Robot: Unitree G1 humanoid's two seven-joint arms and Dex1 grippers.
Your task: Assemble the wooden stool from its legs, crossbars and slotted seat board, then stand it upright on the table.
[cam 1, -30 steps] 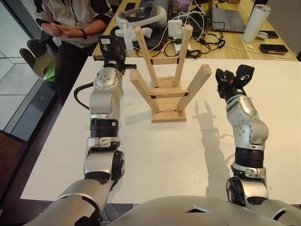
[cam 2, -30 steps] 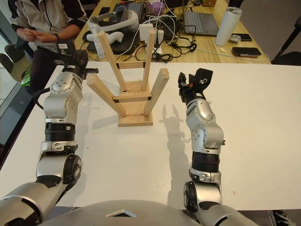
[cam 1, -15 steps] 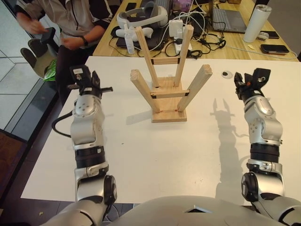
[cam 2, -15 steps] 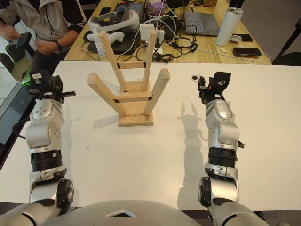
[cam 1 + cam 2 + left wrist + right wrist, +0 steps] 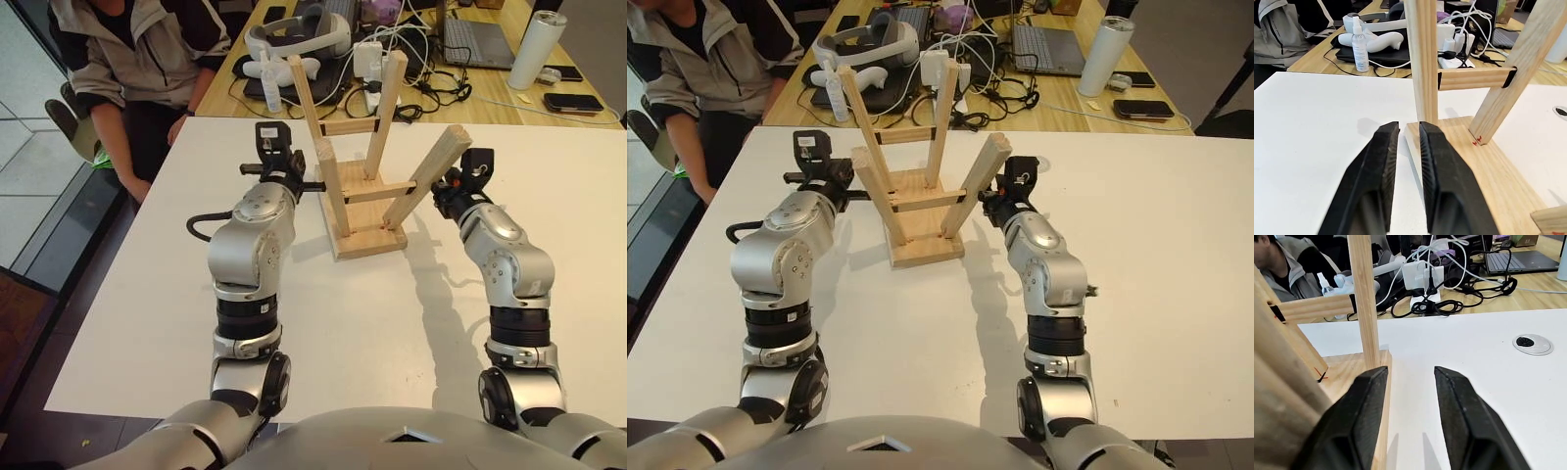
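Note:
The wooden stool stands upside down on the white table [image 5: 343, 333], its seat board [image 5: 364, 241] flat and four legs pointing up, joined by crossbars [image 5: 349, 126]. My left gripper [image 5: 313, 184] is well above the table, beside the near left leg [image 5: 333, 186]. In the left wrist view its fingers [image 5: 1385, 147] are almost together with nothing between, tips by the seat board's corner [image 5: 1415, 129]. My right gripper [image 5: 441, 192] sits beside the near right leg [image 5: 431, 168]. Its fingers [image 5: 1452, 382] are spread open over bare table, the leg [image 5: 1283, 396] outside them.
A person [image 5: 137, 59] sits at the table's far left corner. Behind the table a wooden desk [image 5: 490, 93] carries a headset, a spray bottle [image 5: 268, 83], cables, a laptop, a white tumbler [image 5: 534, 39] and a phone. A cable grommet [image 5: 1533, 343] is set in the table.
Both arms swung out to the sides and have come back in beside the stool's near legs. The stool has turned a little and shifted slightly right. The person leaned closer.

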